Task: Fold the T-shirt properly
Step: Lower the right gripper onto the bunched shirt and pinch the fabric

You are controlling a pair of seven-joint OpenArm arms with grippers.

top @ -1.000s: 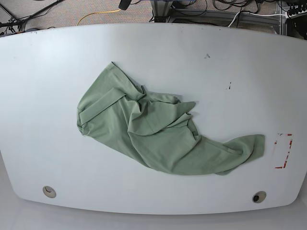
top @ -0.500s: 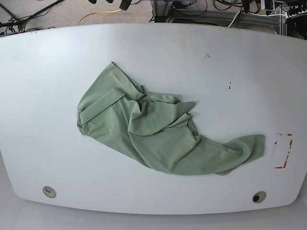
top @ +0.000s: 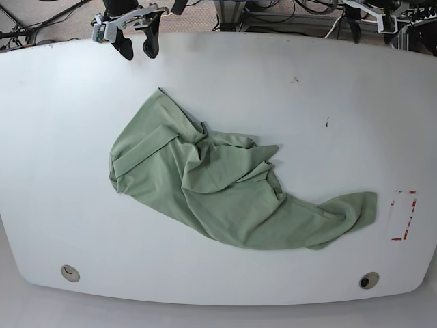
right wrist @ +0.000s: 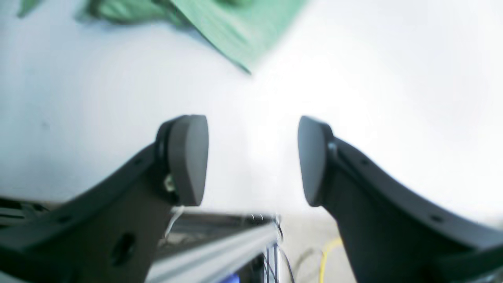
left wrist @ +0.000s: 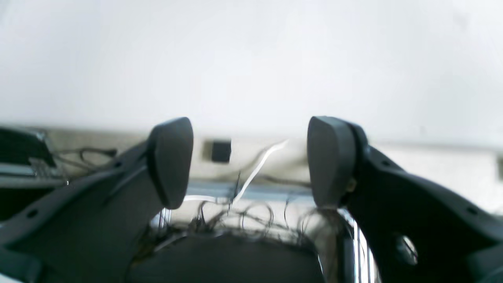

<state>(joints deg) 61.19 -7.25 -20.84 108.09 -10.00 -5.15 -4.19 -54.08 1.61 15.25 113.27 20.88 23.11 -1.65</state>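
T-shirt (top: pixel 225 191) lies crumpled, well below right claw (top: pixel 136 46).

Black right end effector (right wrist: pixel 251 159), 2 rounded matte fingers (right wrist: pixel 188 157), visible screw holes

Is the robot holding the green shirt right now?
No, the shirt lies crumpled on the table with the right gripper open and apart from it at the far edge.
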